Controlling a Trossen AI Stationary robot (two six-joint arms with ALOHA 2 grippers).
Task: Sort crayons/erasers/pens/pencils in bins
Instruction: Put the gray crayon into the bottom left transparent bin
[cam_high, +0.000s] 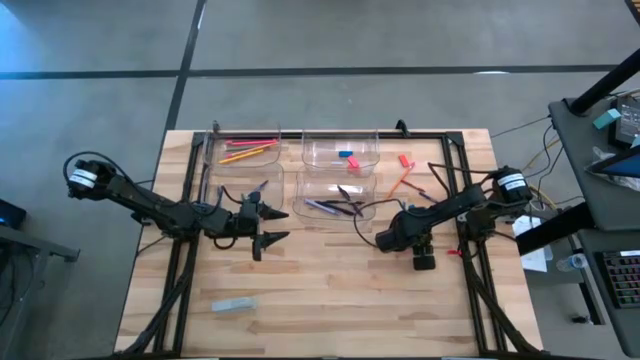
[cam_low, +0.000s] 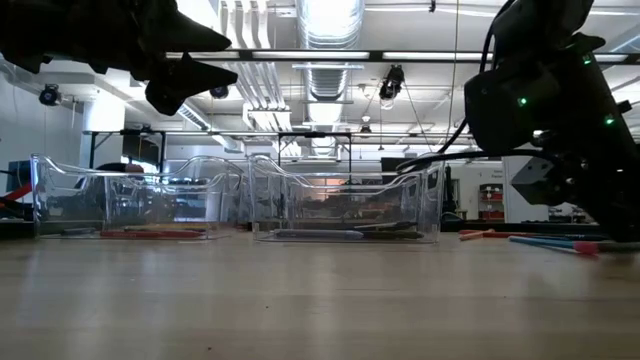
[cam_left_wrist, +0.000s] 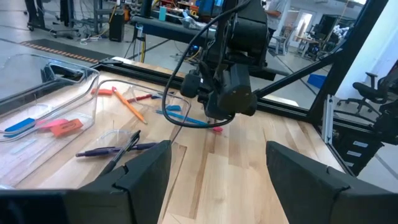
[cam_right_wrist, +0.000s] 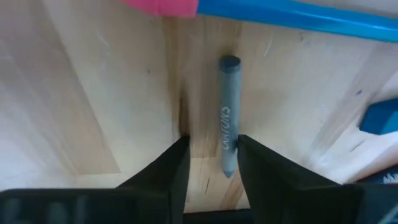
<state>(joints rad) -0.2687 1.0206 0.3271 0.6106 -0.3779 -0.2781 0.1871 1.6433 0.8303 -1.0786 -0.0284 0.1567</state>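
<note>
Left gripper: fingers spread wide, empty, waiting above the table beside the clear plastic bins.
Right gripper: pointing down at the wooden table, fingers narrowed around the short blue-grey crayon; firm grip cannot be told.
Crayon's place: lower end between the right fingertips, lying flat.
Long axis: running straight ahead of the fingers.
Nearer arm: right.
Look: stubby, printed lettering.

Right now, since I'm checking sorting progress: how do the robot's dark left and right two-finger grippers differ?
Height: the left gripper hangs above the wooden table; the right gripper is down at its surface.
Opening: the left gripper's fingers stand wide apart; the right gripper's are much closer together.
Contents: the left gripper has nothing between its fingers; the right gripper straddles a short grey-blue crayon, with a gap on one side.
Both are open, and neither grips anything yet.
</note>
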